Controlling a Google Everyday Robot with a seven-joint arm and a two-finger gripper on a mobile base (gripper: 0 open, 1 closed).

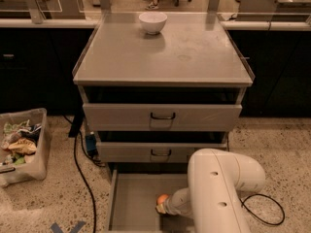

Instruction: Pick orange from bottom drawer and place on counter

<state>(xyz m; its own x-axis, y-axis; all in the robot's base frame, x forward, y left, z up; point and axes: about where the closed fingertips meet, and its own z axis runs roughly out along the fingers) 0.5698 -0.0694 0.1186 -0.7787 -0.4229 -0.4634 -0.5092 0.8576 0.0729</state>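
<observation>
Gripper (161, 208) sits against the orange (163, 198) inside the bottom drawer (130, 203).

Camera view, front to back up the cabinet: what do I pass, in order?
Gripper, down in the bottom drawer at the orange → middle drawer → top drawer → counter → white bowl near the counter's far edge.

end effector (161, 208): lower centre, inside open bottom drawer (131, 203) | orange (162, 198): at its tip | white bowl (152, 22): on worktop (165, 57), top centre
</observation>
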